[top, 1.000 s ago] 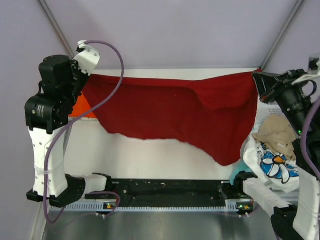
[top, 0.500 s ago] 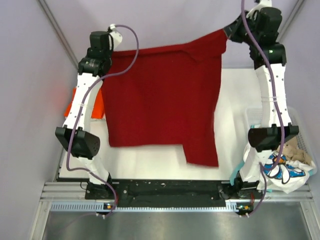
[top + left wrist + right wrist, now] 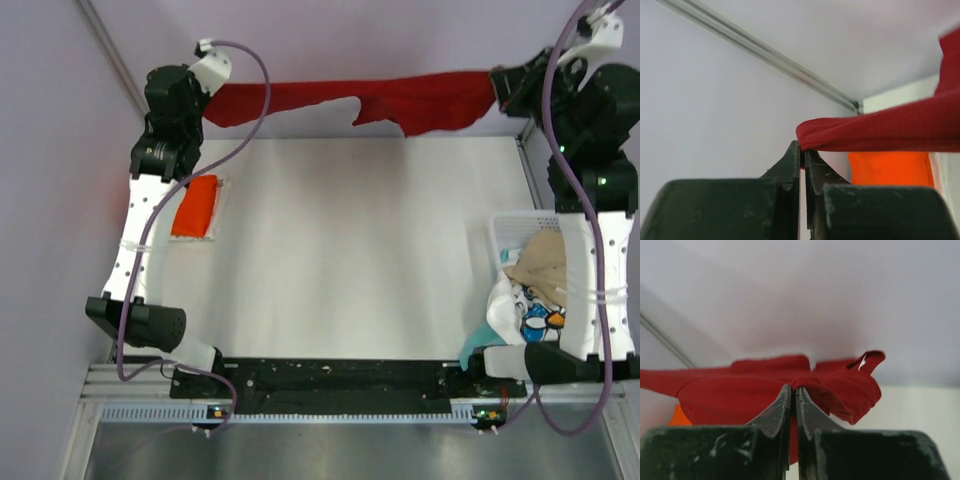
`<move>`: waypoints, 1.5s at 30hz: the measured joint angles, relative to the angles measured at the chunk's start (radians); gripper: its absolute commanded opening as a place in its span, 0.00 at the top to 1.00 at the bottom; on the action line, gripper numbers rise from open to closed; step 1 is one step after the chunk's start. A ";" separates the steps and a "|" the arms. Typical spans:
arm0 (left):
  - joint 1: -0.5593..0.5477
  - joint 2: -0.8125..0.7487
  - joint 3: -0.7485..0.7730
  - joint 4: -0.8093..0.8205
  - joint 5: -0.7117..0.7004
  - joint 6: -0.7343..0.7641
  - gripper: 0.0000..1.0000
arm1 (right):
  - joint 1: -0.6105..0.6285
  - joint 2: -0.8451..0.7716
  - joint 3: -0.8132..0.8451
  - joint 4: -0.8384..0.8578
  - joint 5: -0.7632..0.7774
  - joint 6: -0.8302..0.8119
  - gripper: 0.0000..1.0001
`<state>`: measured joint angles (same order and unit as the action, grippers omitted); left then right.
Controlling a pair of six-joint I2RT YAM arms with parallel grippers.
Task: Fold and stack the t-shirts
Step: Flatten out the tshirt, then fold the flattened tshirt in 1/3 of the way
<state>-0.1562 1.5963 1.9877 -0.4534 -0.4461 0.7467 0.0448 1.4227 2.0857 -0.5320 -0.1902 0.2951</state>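
The large dark red t-shirt (image 3: pixel 400 98) hangs stretched in the air along the table's far edge, between my two grippers. My left gripper (image 3: pixel 205 105) is shut on its left end (image 3: pixel 875 132). My right gripper (image 3: pixel 497 85) is shut on its right end (image 3: pixel 805 387). A folded bright orange-red t-shirt (image 3: pixel 195 206) lies flat on the table at the left, below the left arm; it also shows in the left wrist view (image 3: pixel 887 167). A beige t-shirt (image 3: pixel 548 260) and a white printed t-shirt (image 3: pixel 535 315) sit in the basket at the right.
The white plastic lattice basket (image 3: pixel 505 228) stands at the table's right edge, beside the right arm. The white table (image 3: pixel 360 250) lies under the raised shirt. Purple walls and metal frame bars close the back and sides.
Both arms have swung the dark red t-shirt back; it hung draped over the table and now stretches in a narrow band along the far edge. The orange-red t-shirt is now uncovered.
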 measured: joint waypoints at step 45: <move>0.013 0.038 -0.942 -0.187 0.167 -0.190 1.00 | 0.246 0.090 -1.059 -0.105 0.294 0.079 1.00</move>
<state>-0.1436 1.6344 1.0454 -0.6407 -0.2794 0.5568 0.2909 1.5127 1.0264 -0.6365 0.1036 0.3740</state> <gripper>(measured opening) 0.019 0.014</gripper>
